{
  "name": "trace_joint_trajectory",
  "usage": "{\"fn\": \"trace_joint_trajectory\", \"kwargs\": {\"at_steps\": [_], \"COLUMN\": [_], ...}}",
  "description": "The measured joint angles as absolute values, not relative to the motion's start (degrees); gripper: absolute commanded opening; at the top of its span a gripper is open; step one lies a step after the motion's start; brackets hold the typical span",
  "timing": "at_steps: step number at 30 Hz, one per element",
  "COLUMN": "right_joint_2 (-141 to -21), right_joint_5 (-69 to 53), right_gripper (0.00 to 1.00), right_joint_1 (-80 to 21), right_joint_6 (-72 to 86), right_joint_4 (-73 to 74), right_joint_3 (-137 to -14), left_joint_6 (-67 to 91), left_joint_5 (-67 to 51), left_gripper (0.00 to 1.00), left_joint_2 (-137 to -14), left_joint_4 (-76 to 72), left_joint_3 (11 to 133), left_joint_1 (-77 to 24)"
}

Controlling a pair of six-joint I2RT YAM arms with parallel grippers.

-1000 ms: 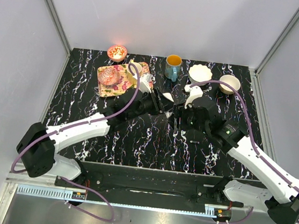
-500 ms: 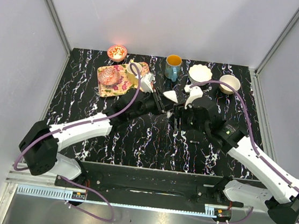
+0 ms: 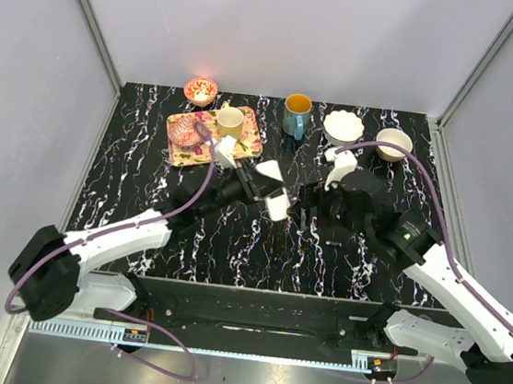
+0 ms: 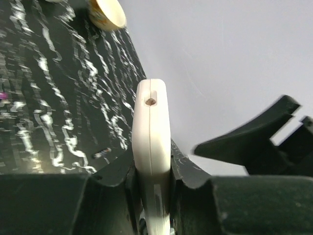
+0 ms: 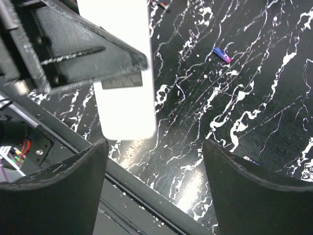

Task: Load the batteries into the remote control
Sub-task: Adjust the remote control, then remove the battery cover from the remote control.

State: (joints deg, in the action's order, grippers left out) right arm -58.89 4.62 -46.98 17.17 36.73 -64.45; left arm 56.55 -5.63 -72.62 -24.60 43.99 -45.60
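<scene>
Remote control sits clamped in the left gripper, long axis across its fingers, just ahead of the right gripper, whose jaws stand apart.

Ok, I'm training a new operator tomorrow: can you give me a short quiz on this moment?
1. True or false: the right hand holds a battery.
2. What grips the remote control? A: the left hand. B: the right hand. C: neither.
3. Where does the battery lie?
Key: 1 false, that hand is open and empty. 2 A. 3 loose on the table, apart from both hands.
</scene>
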Motion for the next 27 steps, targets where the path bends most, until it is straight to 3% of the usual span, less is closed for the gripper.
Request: {"fn": "trace_joint_trajectory", "kwargs": {"at_steps": [6,12,17,27], "right_joint_2": [-53.41,-48.71,-52.14,-59.72], "right_joint_5": [3.36,1.96,-1.65,-7.84], "right_gripper": [0.9,0.91,0.88,0.81], "right_joint_1": [-46.92,-46.87,-46.85,-46.85], "right_joint_6": [17.76,25.36,35.48,47.72], "right_joint_4": [35.97,24.93,14.9,-2.61], "right_joint_3": [-64.99,-55.09,-47.7,-44.95], "left_joint_6": [56.82,56.8,56.01,49.87], "left_joint_5": [-4.93,-4.71,-1.15,9.19], "left_gripper": [0.0,0.0,0.0,0.0], "left_joint_2": [-62.19,-58.83,-58.85,-54.63], "left_joint_4": [-31.48,-44.14,-53.63,-52.1], "left_joint_3": [30.83,24.21,20.71,20.51], "left_joint_1": [-38.61,-37.8,-39.31,-44.42]}}
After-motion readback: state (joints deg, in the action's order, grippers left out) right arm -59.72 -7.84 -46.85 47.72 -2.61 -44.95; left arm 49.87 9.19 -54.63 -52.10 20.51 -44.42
